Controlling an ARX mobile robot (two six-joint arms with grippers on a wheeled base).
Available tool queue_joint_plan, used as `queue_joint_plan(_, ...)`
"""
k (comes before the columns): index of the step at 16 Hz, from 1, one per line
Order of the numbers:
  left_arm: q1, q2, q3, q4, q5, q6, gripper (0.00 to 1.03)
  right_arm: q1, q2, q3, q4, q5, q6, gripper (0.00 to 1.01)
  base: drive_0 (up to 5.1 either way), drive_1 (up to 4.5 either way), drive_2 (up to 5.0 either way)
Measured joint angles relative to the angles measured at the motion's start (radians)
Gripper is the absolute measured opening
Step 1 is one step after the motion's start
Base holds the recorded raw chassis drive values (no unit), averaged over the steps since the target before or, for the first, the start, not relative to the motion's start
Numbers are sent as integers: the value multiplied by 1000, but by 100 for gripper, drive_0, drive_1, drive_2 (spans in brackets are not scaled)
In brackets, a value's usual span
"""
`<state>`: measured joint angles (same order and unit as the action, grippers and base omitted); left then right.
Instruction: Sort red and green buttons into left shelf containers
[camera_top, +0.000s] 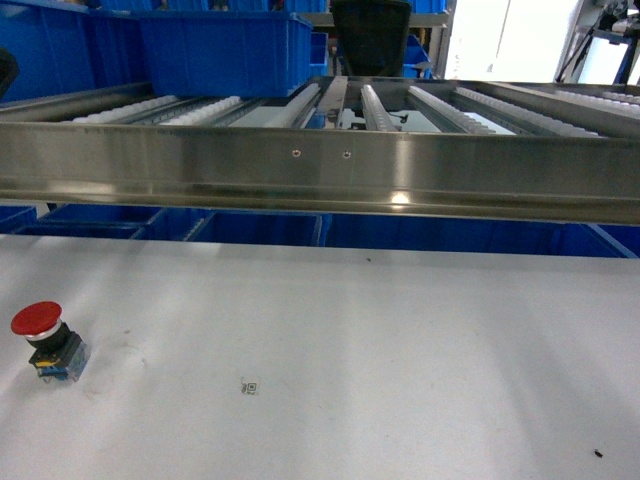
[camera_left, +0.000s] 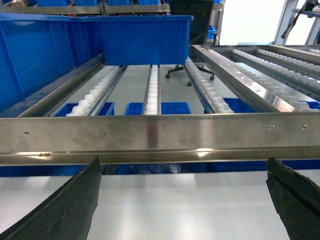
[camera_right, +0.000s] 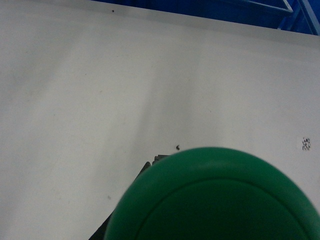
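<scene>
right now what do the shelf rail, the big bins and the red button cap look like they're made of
Shelf rail: looks like brushed stainless steel, with streaky glare and screw heads. Big bins: probably molded plastic, smooth bright-blue walls with thick rims. Red button cap: likely glossy plastic, with a soft sheen.

So the right wrist camera is pretty much filled at the bottom by the green button (camera_right: 215, 200), its round cap sitting super close to the lens and blurry, with a faint ring visible on top. A bit of dark stuff pokes out just left of the cap, can't tell what it is. Behind it there's a white table (camera_right: 100, 100), mostly plain, with a tiny dark speck just above the cap and a small square printed marker (camera_right: 306, 144) near the right edge. Along the top right runs a strip of blue bins (camera_right: 240, 12).
</scene>
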<state>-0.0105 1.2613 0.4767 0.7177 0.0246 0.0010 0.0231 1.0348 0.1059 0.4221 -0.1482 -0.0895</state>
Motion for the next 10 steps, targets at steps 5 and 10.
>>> queue_joint_plan(5, 6, 118, 11, -29, -33, -24, 98, 3, -198, -21, -73, 17, 3, 27, 0, 0, 0)
queue_joint_plan(10, 69, 300, 71, 1, -24, 0, 98, 3, -199, -21, -71, 17, 3, 27, 0, 0, 0)
